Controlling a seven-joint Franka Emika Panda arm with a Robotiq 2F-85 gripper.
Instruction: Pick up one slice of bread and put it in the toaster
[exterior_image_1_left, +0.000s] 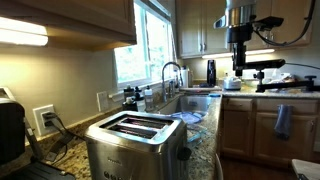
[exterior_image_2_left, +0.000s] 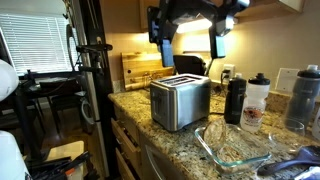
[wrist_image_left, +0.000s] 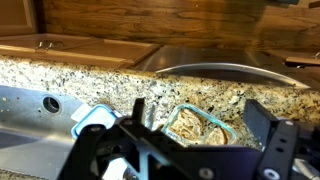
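The gripper (exterior_image_2_left: 190, 51) is hanging above the granite worktop (wrist_image_left: 70, 72), its jaws standing spread and pinching nothing. In the wrist view two slices of bread (wrist_image_left: 192, 126) are lying in a teal-rimmed container (wrist_image_left: 227, 128) just below the jaws. The toaster (exterior_image_1_left: 135, 140) is standing on the worktop, slots facing up.

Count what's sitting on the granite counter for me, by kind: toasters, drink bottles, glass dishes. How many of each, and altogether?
Toaster: 1
Bottles: 3, black, clear, grey
Glass dish: 1
Total: 5
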